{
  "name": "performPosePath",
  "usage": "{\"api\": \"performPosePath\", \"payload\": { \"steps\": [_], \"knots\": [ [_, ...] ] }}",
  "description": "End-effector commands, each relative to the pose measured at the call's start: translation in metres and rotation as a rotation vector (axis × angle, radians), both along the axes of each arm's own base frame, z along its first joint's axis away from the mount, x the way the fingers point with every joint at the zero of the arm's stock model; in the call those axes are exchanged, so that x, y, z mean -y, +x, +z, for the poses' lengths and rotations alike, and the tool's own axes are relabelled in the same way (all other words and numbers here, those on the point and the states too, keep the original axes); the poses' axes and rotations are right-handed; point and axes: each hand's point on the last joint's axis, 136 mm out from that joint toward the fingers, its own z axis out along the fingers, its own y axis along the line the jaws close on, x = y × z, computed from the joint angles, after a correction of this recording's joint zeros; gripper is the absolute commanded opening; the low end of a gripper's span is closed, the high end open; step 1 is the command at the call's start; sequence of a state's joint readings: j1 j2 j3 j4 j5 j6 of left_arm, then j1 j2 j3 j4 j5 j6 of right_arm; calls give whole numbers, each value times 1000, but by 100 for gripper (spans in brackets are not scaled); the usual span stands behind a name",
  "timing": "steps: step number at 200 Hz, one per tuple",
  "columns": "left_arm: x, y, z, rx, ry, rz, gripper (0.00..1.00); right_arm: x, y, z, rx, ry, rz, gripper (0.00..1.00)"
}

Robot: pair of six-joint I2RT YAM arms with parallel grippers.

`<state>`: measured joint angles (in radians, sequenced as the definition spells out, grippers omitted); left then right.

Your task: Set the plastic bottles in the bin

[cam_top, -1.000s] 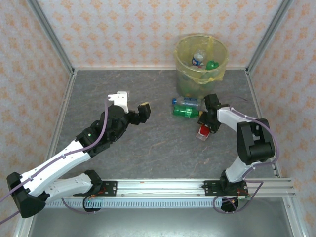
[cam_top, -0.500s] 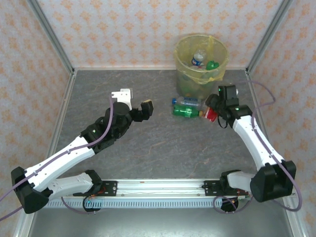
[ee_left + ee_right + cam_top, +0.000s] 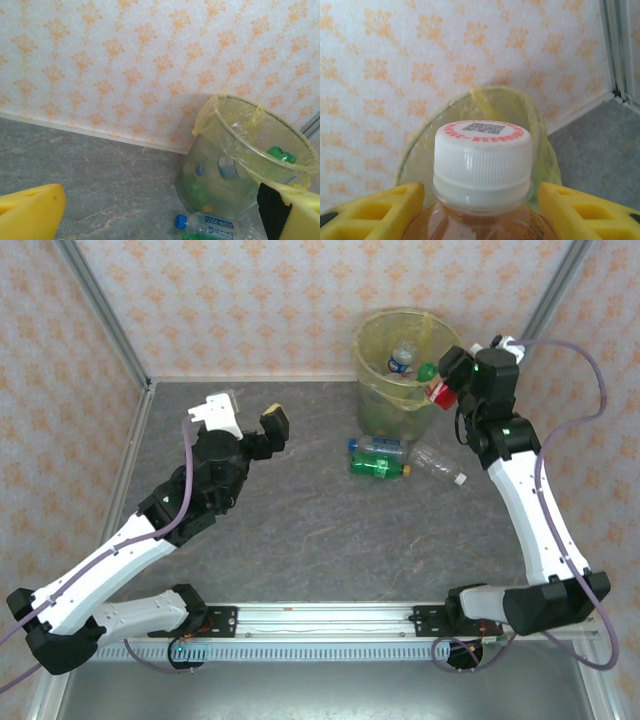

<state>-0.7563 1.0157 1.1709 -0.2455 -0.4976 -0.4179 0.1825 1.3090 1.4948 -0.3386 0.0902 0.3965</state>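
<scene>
**Drop pending:** The right pincer [image 3: 445,388], half closed around a red-labelled bottle [image 3: 482,150] with a white cap, holds it at the right rim of the bin [image 3: 362,350]. The bin stands by the desk's far edge, toward the far right corner. The drop looks likely to go best if the bottle is carried over the middle of the mouth before the jaws part, so that it clears the rim and the loose yellow liner [image 3: 210,112].

The left pincer [image 3: 246,418] hangs wide open and empty over the desk's left half, well apart from the bin. A blue-capped bottle [image 3: 378,447], a green bottle [image 3: 378,467] and a clear bottle [image 3: 437,461] lie just in front of the bin. The bare desk [image 3: 300,530] toward the near edge leaves both arms room to move. The corner post [image 3: 548,300] stands close behind the right arm.
</scene>
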Motion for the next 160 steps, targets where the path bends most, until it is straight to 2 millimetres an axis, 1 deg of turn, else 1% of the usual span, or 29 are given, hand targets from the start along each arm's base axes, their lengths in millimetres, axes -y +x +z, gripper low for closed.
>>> {"api": "performPosePath", "payload": {
  "steps": [1,8,28,45,76,101,113,132,136,160],
  "knots": [
    [-16,-9,9,-1,4,28,99,9,24,31,115,-17,-81,47],
    [-17,-11,9,-4,0,26,99,11,31,35,131,-18,-97,47],
    [-21,-16,7,-13,-5,23,99,13,53,39,158,-22,-134,47],
    [-23,-20,6,-18,-7,15,99,15,71,39,172,-33,-170,46],
    [-27,-27,8,-20,-23,10,99,14,106,31,170,-58,-201,47],
    [-31,-30,8,-21,-32,16,99,4,136,26,158,-72,-168,50],
    [-33,-31,6,-24,-33,19,99,2,149,19,144,-75,-171,50],
    [-34,-32,4,-30,-40,21,99,0,165,10,129,-79,-175,50],
    [-34,-33,3,-31,-40,20,99,-1,167,12,132,-78,-177,50],
    [-35,-35,3,-33,-48,16,99,-4,182,6,123,-79,-175,51]
  ]
}}
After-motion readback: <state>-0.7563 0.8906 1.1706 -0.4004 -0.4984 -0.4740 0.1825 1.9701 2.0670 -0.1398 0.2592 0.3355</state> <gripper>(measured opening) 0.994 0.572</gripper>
